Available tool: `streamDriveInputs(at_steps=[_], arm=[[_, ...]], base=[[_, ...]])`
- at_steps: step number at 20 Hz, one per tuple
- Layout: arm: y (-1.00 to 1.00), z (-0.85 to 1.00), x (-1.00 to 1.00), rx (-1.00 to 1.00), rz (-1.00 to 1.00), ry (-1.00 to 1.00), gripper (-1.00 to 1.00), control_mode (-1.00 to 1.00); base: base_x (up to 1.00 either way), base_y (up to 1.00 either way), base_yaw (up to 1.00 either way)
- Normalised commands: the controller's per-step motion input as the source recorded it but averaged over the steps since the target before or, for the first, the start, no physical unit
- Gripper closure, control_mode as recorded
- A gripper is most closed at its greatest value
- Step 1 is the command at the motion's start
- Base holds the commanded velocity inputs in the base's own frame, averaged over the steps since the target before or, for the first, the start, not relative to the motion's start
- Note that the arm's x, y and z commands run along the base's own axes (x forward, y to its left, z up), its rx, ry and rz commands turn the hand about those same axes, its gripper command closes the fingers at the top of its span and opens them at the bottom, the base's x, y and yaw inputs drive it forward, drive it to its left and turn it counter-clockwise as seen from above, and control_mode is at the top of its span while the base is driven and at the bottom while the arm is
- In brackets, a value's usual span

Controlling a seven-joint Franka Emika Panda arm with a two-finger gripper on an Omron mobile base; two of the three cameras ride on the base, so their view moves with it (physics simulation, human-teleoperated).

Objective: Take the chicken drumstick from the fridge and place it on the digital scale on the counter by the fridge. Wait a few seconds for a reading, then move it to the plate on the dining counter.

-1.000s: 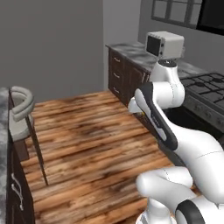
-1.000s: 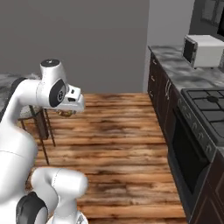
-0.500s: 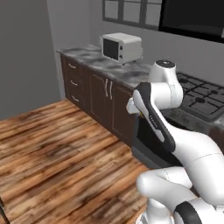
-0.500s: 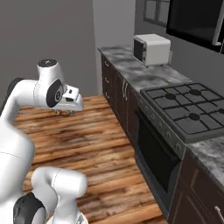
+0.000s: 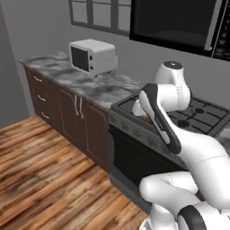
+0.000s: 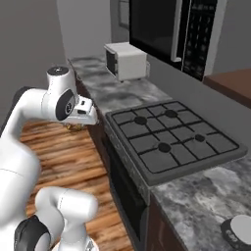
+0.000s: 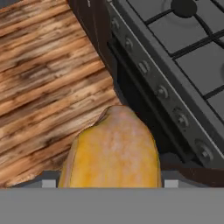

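Claw (image 7: 109,183) closed on chicken drumstick (image 7: 111,151), bottom centre of hand view, carried high above wood floor (image 7: 39,65) beside stove (image 6: 169,139). Held tight for transport; plate not visible, delivery likely pending.

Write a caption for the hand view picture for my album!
The end effector carries the chicken drumstick above the wooden floor, beside the stove.
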Motion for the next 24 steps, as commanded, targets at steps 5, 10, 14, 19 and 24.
streamDriveInputs(at_steps=[5, 10, 14, 19, 24], arm=[[0.0, 0.0, 0.0, 0.0, 0.0, 0.0, 1.0, 1.0], [0.0, 0.0, 0.0, 0.0, 0.0, 0.0, 1.0, 1.0], [0.0, 0.0, 0.0, 0.0, 0.0, 0.0, 1.0, 1.0], [0.0, 0.0, 0.0, 0.0, 0.0, 0.0, 1.0, 1.0], [0.0, 0.0, 0.0, 0.0, 0.0, 0.0, 1.0, 1.0]], base=[[0.1, -0.38, -0.67], [-0.03, -0.21, -0.86], [-0.01, -0.07, -0.87], [0.0, -0.09, -0.83], [0.11, -0.03, -0.71]])
